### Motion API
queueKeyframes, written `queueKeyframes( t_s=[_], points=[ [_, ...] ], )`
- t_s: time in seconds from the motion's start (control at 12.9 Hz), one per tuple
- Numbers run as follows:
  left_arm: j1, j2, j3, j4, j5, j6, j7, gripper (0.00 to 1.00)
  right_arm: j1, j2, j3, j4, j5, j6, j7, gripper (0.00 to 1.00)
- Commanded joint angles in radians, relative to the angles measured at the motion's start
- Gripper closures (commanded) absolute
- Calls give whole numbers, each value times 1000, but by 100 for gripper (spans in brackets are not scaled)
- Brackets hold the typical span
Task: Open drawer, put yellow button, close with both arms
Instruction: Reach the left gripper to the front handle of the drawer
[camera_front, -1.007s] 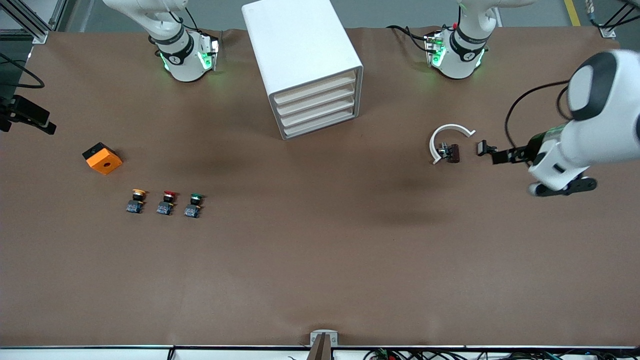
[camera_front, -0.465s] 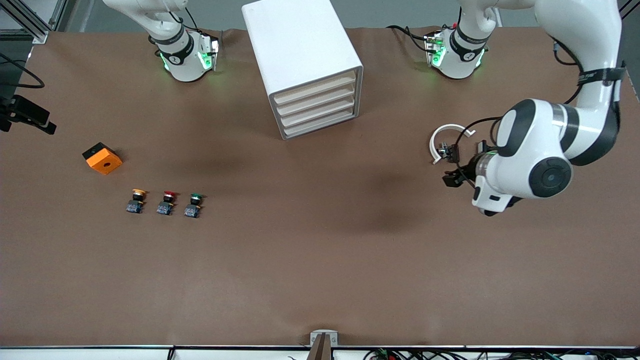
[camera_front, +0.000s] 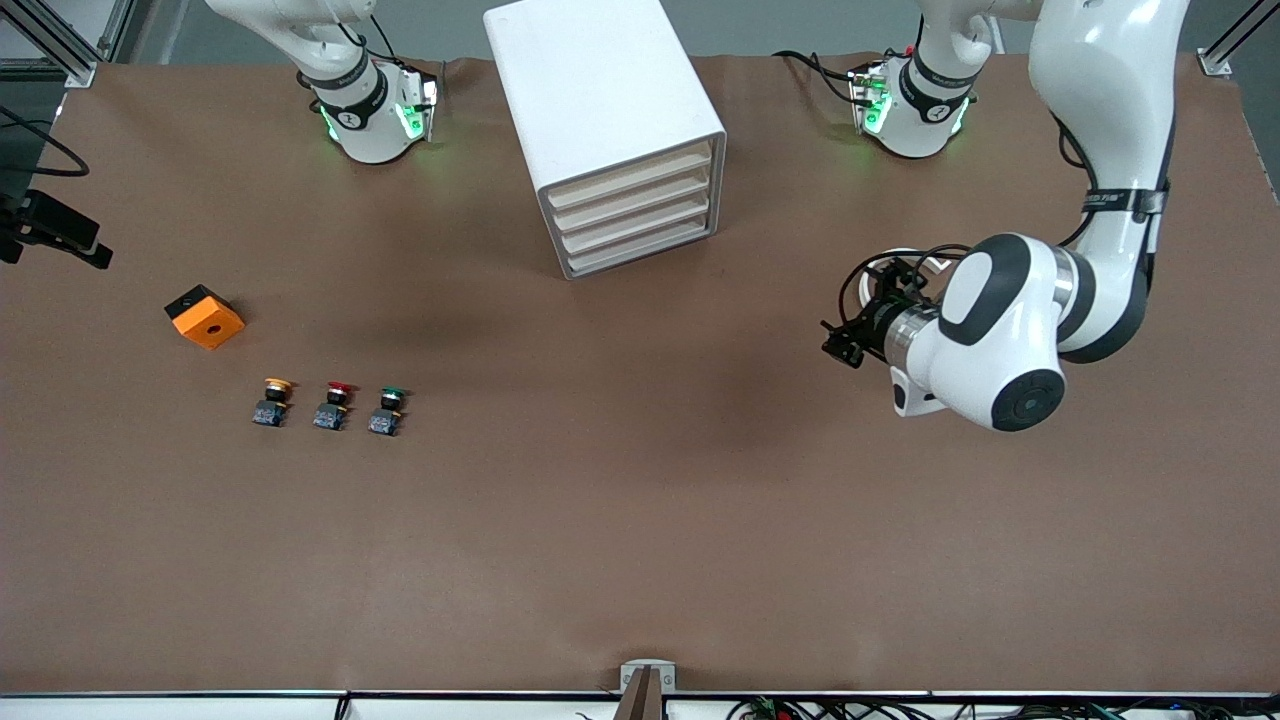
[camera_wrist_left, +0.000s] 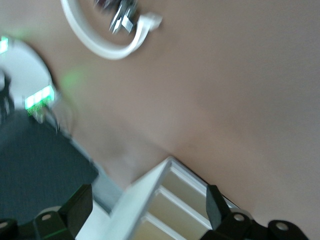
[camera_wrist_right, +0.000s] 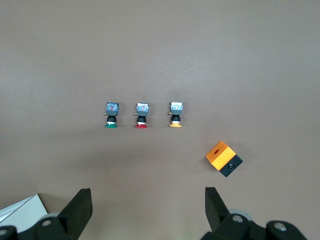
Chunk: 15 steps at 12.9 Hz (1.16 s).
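Observation:
The white cabinet (camera_front: 600, 90) stands at the table's robot edge with all four drawers shut; the drawer (camera_front: 630, 178) is the uppermost one. The yellow button (camera_front: 277, 398) lies on its side in a row with two others, toward the right arm's end; it also shows in the right wrist view (camera_wrist_right: 175, 115). My left gripper (camera_front: 838, 345) is open and empty over the table beside a white ring, pointing at the cabinet (camera_wrist_left: 135, 205), whose drawer fronts show between its fingers. My right gripper (camera_wrist_right: 147, 197) is open and empty, high over the table, looking down on the buttons; its fingers show at the left edge of the front view.
A red button (camera_front: 335, 400) and a green button (camera_front: 388, 405) lie beside the yellow one. An orange box (camera_front: 205, 317) sits near them. A white ring (camera_wrist_left: 95, 40) with a small dark part lies under the left arm's wrist.
The left arm has swung in from the table's end, carrying its gripper past the white ring toward the cabinet. Nothing on the table has moved.

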<state>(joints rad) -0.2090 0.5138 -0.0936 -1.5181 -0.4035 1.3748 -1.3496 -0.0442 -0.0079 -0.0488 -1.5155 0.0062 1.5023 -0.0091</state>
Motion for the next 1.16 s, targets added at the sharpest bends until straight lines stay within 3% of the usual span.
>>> queueKeyframes(
  t_s=[0.0,0.31,0.54,0.77,1.01,1.08],
  points=[
    [0,43,-27,30,-79,-60,-201,0,-19,-27,15,-25,-9,1,-9,0],
    [0,152,-86,27,-144,-94,-466,0,-19,-27,15,-25,-9,1,-9,0],
    [-4,209,-104,27,-263,-105,-615,0,-19,-27,15,-26,-9,1,-9,0],
    [-47,224,-104,30,-385,-105,-677,0,-19,-27,15,-26,-8,1,-9,0],
    [-104,227,-104,29,-414,-105,-701,0,-19,-27,15,-26,-8,1,-9,0],
    [-118,236,-104,30,-426,-103,-707,10,-19,-27,15,-26,-8,1,-9,0]
  ],
)
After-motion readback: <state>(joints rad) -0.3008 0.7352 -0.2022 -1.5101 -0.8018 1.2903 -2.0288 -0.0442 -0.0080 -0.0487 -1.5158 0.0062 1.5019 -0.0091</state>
